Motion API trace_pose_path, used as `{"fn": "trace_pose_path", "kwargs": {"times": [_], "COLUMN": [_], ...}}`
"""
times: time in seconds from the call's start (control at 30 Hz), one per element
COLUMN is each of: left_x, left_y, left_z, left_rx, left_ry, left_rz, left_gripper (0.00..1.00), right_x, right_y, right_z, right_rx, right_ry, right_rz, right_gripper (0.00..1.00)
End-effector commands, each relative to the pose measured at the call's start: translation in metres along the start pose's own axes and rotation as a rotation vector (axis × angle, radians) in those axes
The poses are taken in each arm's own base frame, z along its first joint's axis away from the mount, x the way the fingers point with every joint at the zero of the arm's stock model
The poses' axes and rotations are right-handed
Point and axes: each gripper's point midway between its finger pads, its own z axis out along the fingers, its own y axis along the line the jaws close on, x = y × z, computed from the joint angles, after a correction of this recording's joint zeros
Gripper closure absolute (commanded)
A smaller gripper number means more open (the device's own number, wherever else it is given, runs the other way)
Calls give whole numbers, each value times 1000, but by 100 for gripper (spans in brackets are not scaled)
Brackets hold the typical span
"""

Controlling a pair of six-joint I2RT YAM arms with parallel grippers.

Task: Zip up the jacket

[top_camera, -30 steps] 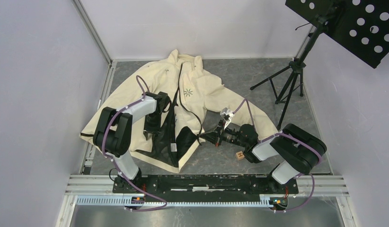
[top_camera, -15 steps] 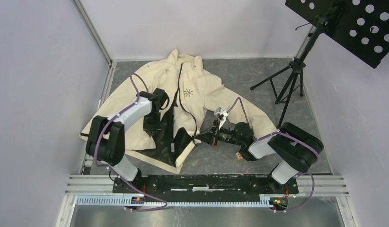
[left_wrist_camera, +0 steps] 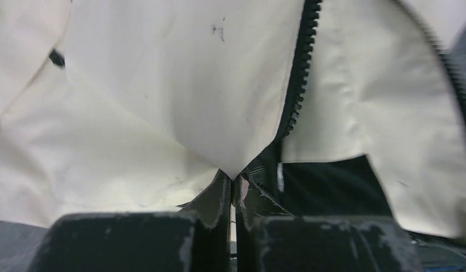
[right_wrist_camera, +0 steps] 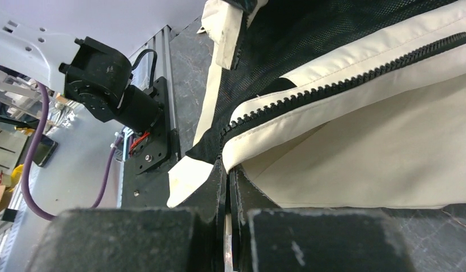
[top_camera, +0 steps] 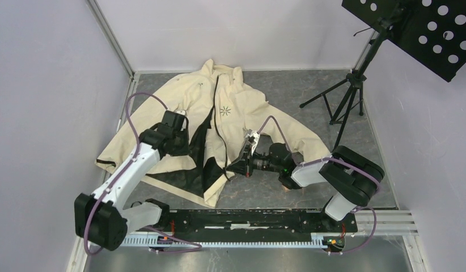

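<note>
The cream-beige jacket [top_camera: 242, 110] lies spread on the grey floor, front open, black lining showing near its hem. My left gripper [top_camera: 188, 148] is shut on a fold of the jacket's left front panel [left_wrist_camera: 179, 102], beside the dark zipper teeth [left_wrist_camera: 299, 68]. My right gripper [top_camera: 233, 167] is shut on the edge of the right front panel [right_wrist_camera: 355, 153], just under its zipper teeth [right_wrist_camera: 333, 88]. The two front edges stand apart, with black lining [top_camera: 207, 164] between them.
A black tripod stand [top_camera: 347, 99] with a perforated panel [top_camera: 429, 31] stands at the back right. A small wooden block [top_camera: 284, 186] lies under my right arm. Metal rails [top_camera: 248, 218] run along the near edge. Walls close in left and right.
My left arm swung out to the left and lifted its panel. My right gripper moved left with its panel edge, folding the hem toward the middle.
</note>
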Motion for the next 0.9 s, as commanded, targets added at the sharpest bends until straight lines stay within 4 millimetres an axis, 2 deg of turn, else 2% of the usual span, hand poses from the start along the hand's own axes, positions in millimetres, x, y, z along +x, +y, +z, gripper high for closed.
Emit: {"fn": "trace_pose_path", "kwargs": {"times": [0.0, 0.1, 0.23, 0.4, 0.53, 0.87], "left_x": [-28, -32, -32, -30, -26, -22], "left_y": [-34, -47, -54, -64, -69, -75], "left_z": [-26, -43, -59, -76, -76, -75], "left_rx": [221, 324, 394, 483, 508, 542], "left_ry": [-171, -241, -313, -376, -359, -323], "left_rz": [30, 58, 101, 133, 156, 180], "left_gripper": [98, 98, 98, 98, 98, 98], "right_x": [-16, -26, -32, -37, -41, -37], "right_y": [12, 38, 54, 57, 53, 32], "right_z": [13, 15, 17, 25, 32, 46], "right_rx": [-56, -204, -304, -340, -338, -291], "right_ry": [-21, -44, -40, -26, -21, 20], "right_rz": [36, 57, 63, 58, 60, -5], "right_gripper": [100, 100, 100, 100, 100, 100]}}
